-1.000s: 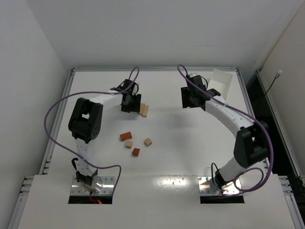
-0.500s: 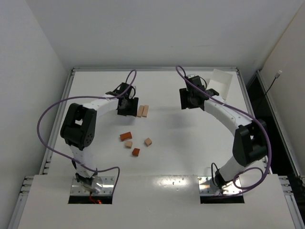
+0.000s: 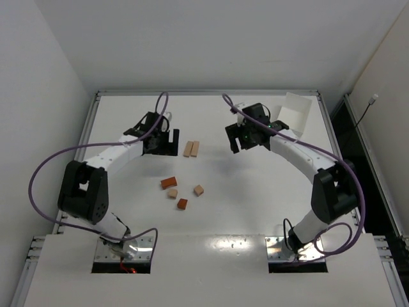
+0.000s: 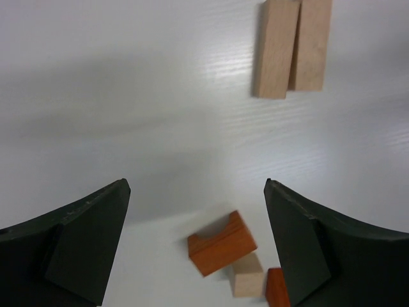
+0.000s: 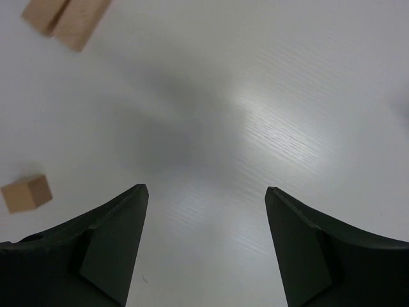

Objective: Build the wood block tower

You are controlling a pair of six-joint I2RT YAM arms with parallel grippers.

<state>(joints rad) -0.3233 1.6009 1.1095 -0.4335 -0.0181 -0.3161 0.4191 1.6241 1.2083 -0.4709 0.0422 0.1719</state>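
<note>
Top external: left claw [image 3: 169, 144] and right claw [image 3: 234, 139] gape, flanking tan bars [image 3: 191, 148].

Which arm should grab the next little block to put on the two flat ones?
Probably right. The left claw, open, is moving away from the two pale tan wooden bars, though the reddish-brown wooden block lies close in its wrist view. The right claw, open too, is moving toward the small blocks.

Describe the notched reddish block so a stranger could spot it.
On the white table, four small blocks cluster on the near side of the pale bars. The notched block is the cluster's leftmost piece: reddish-brown, wider than the cubes, with a notch in one side.
</note>
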